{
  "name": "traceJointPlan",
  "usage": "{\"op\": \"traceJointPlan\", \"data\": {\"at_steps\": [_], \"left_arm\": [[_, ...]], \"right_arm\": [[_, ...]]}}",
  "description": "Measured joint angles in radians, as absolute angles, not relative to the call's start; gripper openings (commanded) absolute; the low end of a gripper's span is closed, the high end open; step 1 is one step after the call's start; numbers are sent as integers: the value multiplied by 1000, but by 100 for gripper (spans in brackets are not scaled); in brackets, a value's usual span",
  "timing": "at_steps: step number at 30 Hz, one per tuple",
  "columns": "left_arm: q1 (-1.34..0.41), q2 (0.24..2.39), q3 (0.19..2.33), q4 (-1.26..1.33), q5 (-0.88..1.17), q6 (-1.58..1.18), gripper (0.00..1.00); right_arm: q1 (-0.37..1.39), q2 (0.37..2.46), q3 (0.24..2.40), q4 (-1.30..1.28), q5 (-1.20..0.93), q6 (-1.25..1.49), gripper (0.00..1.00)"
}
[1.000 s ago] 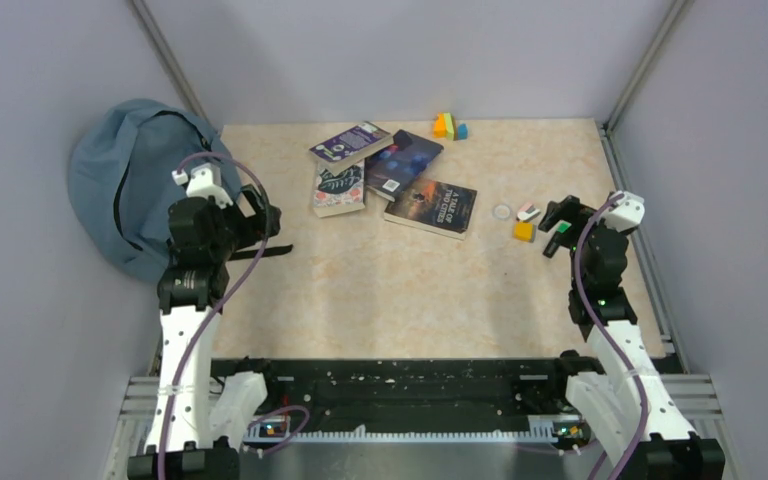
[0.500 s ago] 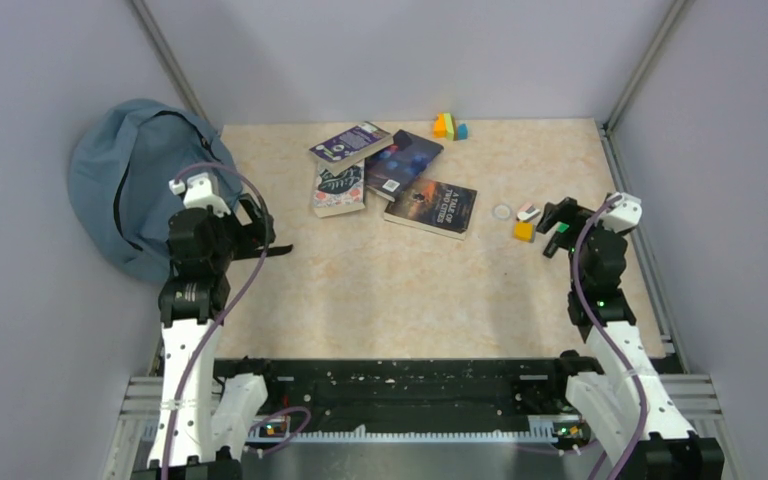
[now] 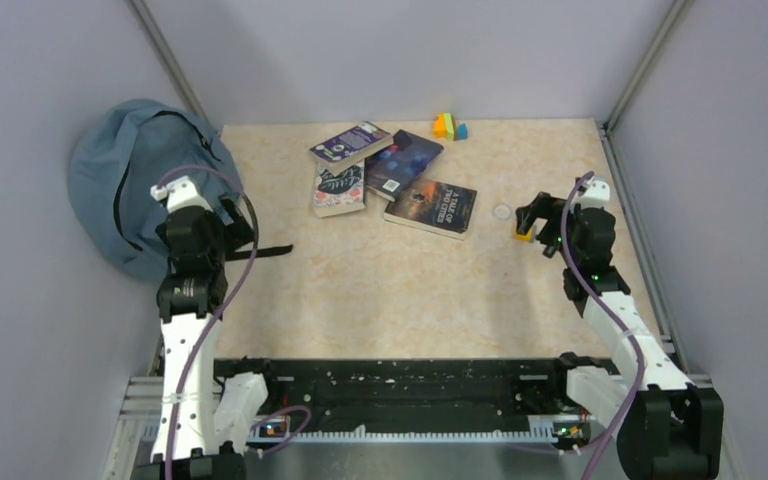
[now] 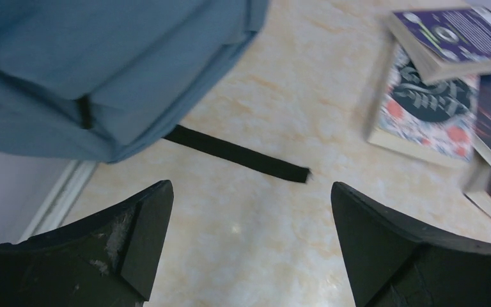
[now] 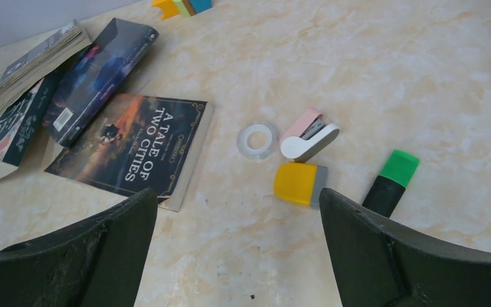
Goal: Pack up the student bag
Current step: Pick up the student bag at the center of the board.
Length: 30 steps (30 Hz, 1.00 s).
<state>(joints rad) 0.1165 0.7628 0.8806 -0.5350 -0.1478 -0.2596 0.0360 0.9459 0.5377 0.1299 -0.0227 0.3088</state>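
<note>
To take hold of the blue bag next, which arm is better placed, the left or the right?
Left, probably. The left gripper is open right beside the student bag, with its black strap just ahead. The right gripper, also open, hovers by the green highlighter at the opposite side of the table.

The left wrist view cuts off the student bag (image 4: 102, 64) at top and left, the books (image 4: 429, 109) at right.

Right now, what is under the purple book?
The purple book rests with its near end on the floral-cover book. Whatever lies beneath its far part is covered.
</note>
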Motion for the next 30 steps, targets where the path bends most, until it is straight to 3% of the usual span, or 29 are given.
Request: {"op": "traceJointPlan", "data": {"at_steps": [8,16,30], "left_arm": [[257,839,1027,-543,-397,-245,98],[289,951,1198,-430,-591,-141,98],[520,1026,1076,-299,-536,-148,96]], "right_arm": [[36,928,538,136,-99,291,96],[36,874,538,150,-119,301,97],[36,816,534,179,-105,335,97]]}}
